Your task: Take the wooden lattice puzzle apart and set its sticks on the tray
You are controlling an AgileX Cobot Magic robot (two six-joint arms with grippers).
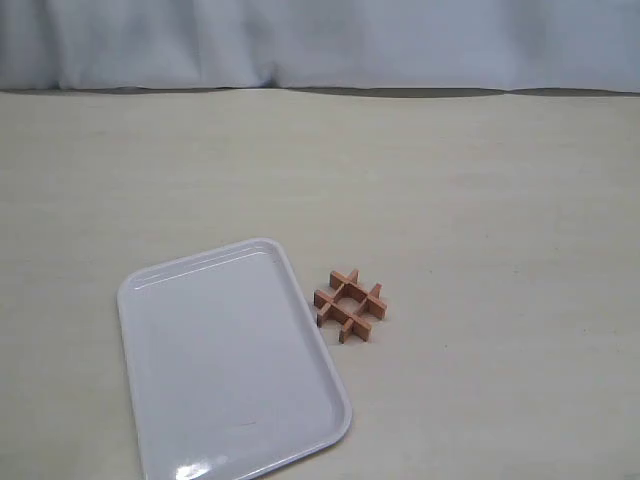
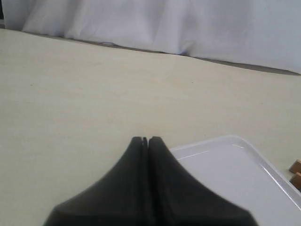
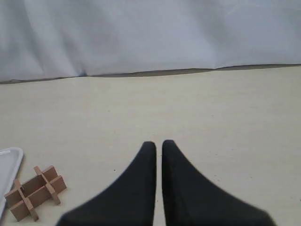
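Tray [image 1: 225, 370], white, lies on the worktop [image 1: 450, 200], its near edge cut off in the exterior view. It sits well clear of the left hand [image 2: 145, 139], whose fingers are pressed together, empty. Wooden lattice puzzle [image 1: 350, 305], assembled, stands just beside the tray's rim, apart from the right hand [image 3: 158, 143], closed but for a thin slit.

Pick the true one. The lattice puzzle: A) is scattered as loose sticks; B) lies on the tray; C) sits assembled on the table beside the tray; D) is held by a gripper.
C: the wooden lattice puzzle stands whole on the table, beside the tray.
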